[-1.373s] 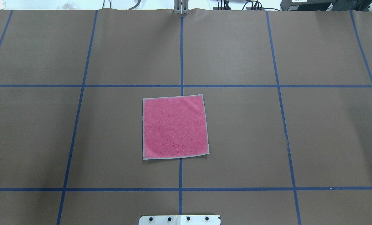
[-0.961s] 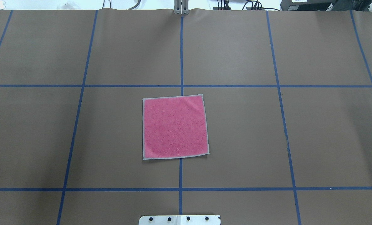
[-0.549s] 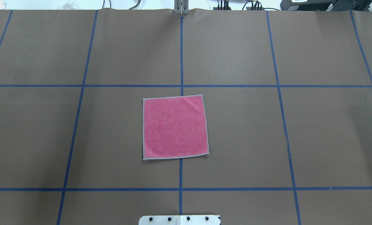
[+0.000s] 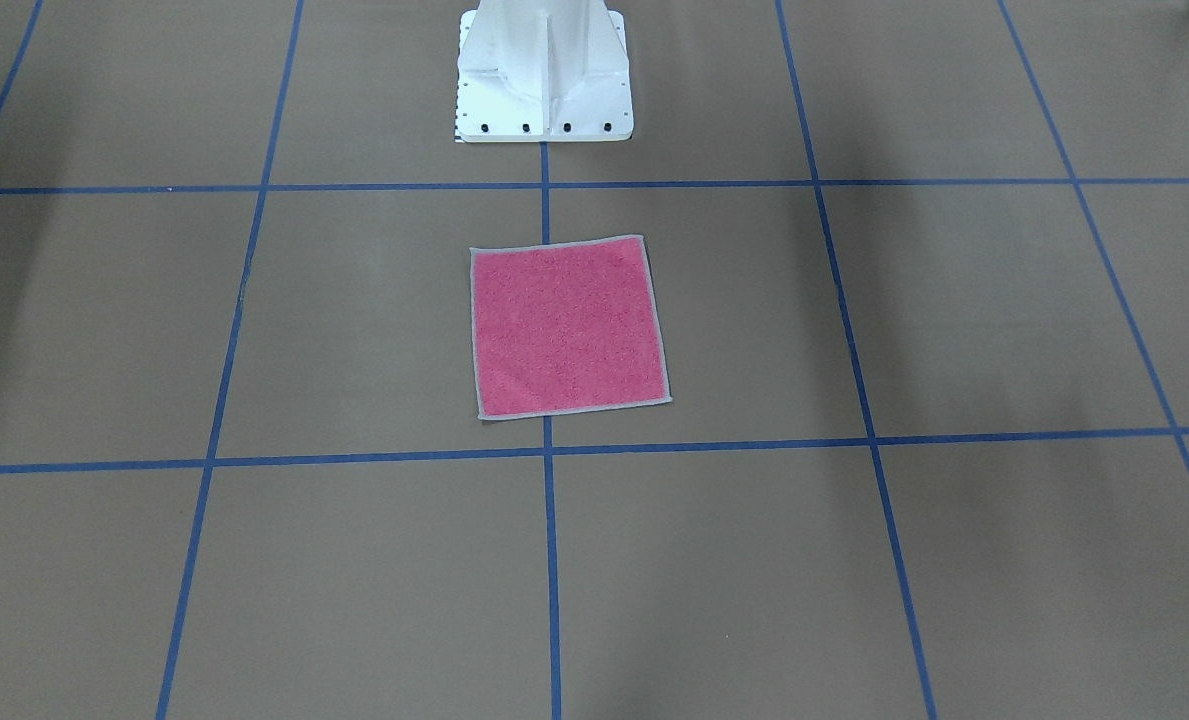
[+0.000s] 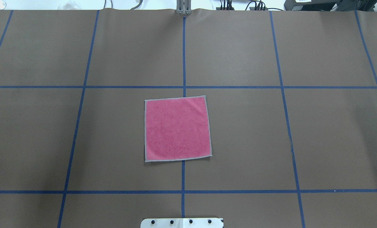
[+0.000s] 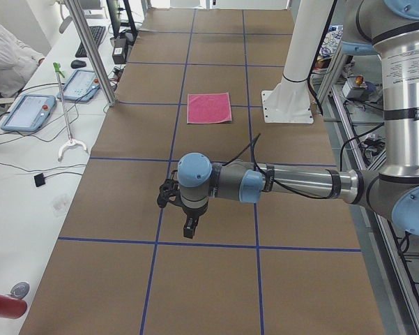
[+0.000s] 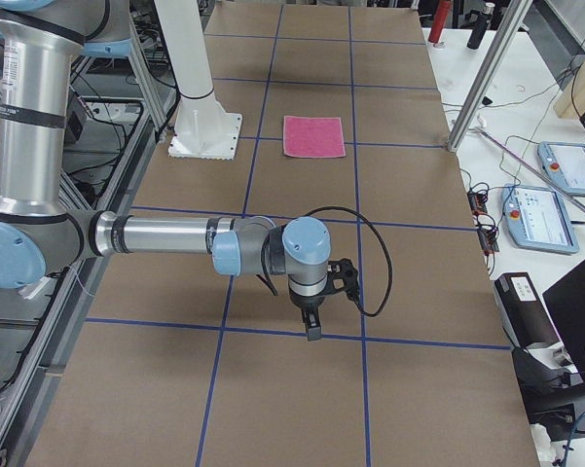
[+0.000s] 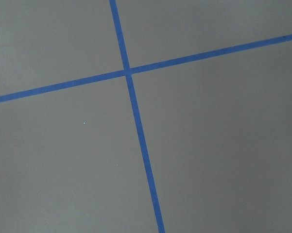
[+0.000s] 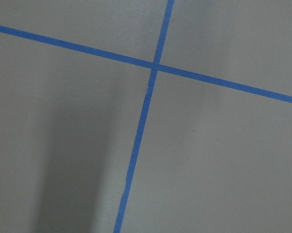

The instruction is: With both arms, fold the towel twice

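Observation:
The towel [image 5: 177, 128] lies flat and unfolded, pink face up with a light grey border, at the table's middle; it also shows in the front view [image 4: 566, 326], the left side view [image 6: 209, 108] and the right side view [image 7: 313, 135]. My left gripper [image 6: 189, 227] hangs above the table far out on my left, well away from the towel. My right gripper [image 7: 311, 326] hangs above the table far out on my right. Both show only in the side views, so I cannot tell whether they are open or shut. Both wrist views show only brown table and blue tape.
The brown table [image 5: 270, 142] carries a blue tape grid [image 5: 183, 57]. The white bolted pedestal [image 4: 544, 70] stands just behind the towel on my side. Metal posts [image 6: 90, 49], teach pendants [image 7: 535, 214] and cables line the operators' side bench.

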`<control>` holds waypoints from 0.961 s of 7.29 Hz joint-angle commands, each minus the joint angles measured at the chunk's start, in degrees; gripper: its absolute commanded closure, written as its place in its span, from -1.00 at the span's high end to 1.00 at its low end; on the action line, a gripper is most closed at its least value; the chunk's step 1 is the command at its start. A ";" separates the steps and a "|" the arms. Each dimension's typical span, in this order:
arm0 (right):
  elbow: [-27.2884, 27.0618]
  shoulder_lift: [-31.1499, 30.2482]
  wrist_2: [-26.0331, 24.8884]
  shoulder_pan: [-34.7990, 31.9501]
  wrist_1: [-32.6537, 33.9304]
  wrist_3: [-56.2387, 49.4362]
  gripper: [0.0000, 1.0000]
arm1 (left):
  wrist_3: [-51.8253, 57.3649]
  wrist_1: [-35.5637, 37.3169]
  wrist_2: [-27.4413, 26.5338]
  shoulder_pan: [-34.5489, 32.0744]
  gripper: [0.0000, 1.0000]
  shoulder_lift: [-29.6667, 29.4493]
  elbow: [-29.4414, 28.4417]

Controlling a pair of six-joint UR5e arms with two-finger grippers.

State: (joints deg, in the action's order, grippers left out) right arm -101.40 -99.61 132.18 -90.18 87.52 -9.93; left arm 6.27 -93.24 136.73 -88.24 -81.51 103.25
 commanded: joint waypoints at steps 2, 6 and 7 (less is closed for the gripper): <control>0.15 4.32 0.54 0.09 -0.07 0.09 1.00 | 0.23 -7.26 0.12 0.00 1.00 -2.94 -0.15; 0.24 6.44 0.10 0.00 -0.68 -0.09 1.00 | -2.21 -11.17 0.29 0.17 1.00 -7.60 -2.44; 0.50 6.36 0.01 0.00 -4.95 0.18 1.00 | -6.32 -12.39 0.29 0.26 1.00 -7.95 -0.87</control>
State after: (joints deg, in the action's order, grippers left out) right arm -101.21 -93.36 132.35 -90.17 86.10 -9.99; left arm 3.89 -104.61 137.00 -88.06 -88.81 101.30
